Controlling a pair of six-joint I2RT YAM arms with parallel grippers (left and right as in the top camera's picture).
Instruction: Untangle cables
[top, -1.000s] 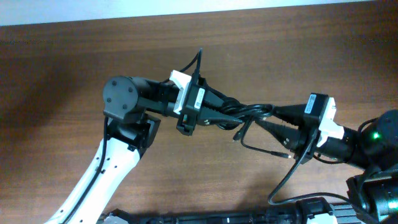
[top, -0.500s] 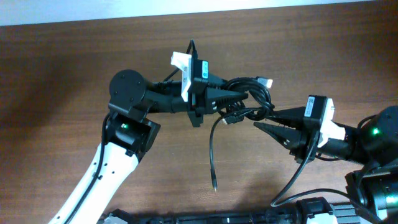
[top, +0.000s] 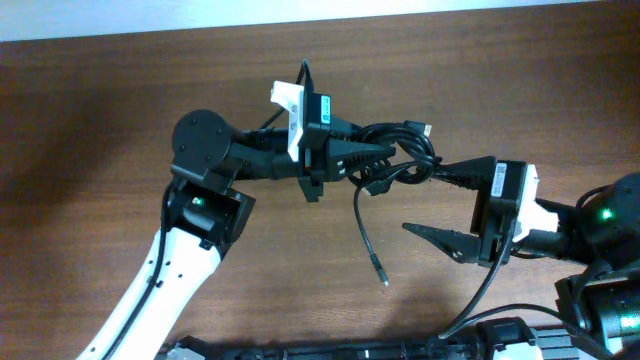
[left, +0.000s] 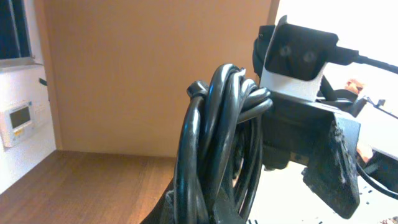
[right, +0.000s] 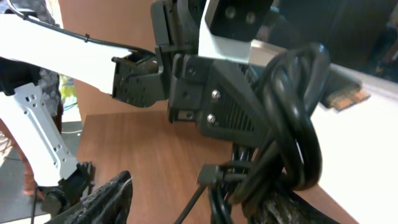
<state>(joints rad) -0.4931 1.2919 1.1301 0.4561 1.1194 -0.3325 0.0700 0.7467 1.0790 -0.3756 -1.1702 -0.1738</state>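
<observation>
Your left gripper (top: 378, 158) clamps the knotted cables (top: 410, 150), your right gripper (top: 420, 200) gapes wide, and only one plug end (top: 385, 283) dangles free, so most untangling remains.

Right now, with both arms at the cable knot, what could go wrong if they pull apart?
1. The left fingers clamp the cables as one bundle, so pulling may tighten the knot instead of loosening it.
2. The right fingers are open, one seemingly hooked in a loop; it could slip out.
3. The loose plug end trails away from the knot and may snag.
</observation>
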